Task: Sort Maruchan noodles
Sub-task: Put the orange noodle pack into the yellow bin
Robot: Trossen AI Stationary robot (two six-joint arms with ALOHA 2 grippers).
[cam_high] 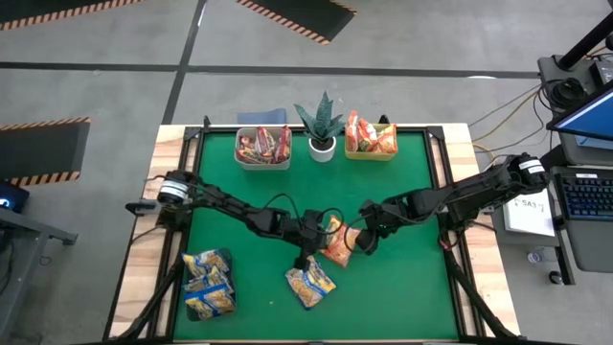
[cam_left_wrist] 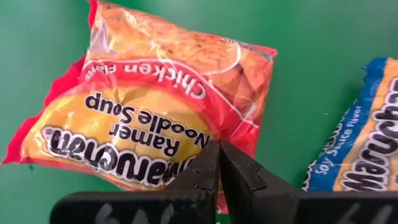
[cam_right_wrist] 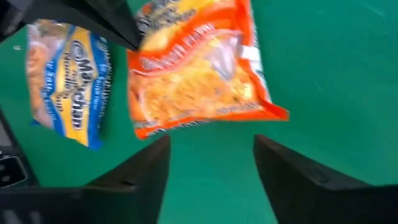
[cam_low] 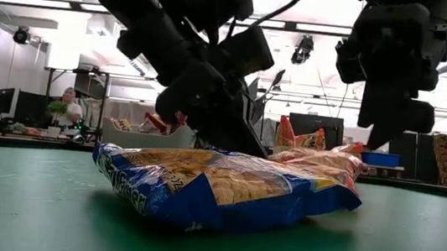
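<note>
An orange-red Maruchan noodle packet [cam_high: 341, 243] [cam_left_wrist: 155, 106] lies on the green mat mid-table. A yellow-blue packet [cam_high: 309, 284] [cam_low: 216, 188] lies just nearer the front edge. My left gripper [cam_high: 305, 256] [cam_left_wrist: 219, 149] is shut, its tips at the orange packet's edge on the side toward the blue packet. My right gripper [cam_high: 363, 243] [cam_right_wrist: 211, 163] hangs open above the orange packet's right side, nothing between its fingers. Several yellow-blue packets [cam_high: 208, 285] are stacked at the front left. My left gripper's shut fingertips [cam_left_wrist: 211, 163] slant down from the table's left onto or just over the orange packet's edge [cam_left_wrist: 186, 160]. The fingers themselves cover the spot, so I cannot tell whether they touch it. The packet lies flat on the mat.
At the back edge stand a grey bin [cam_high: 241, 158] with red packets, a potted green plant [cam_high: 321, 129] and a yellow bin [cam_high: 370, 153] with orange packets. Open green mat [cam_high: 402, 287] lies at the front right.
</note>
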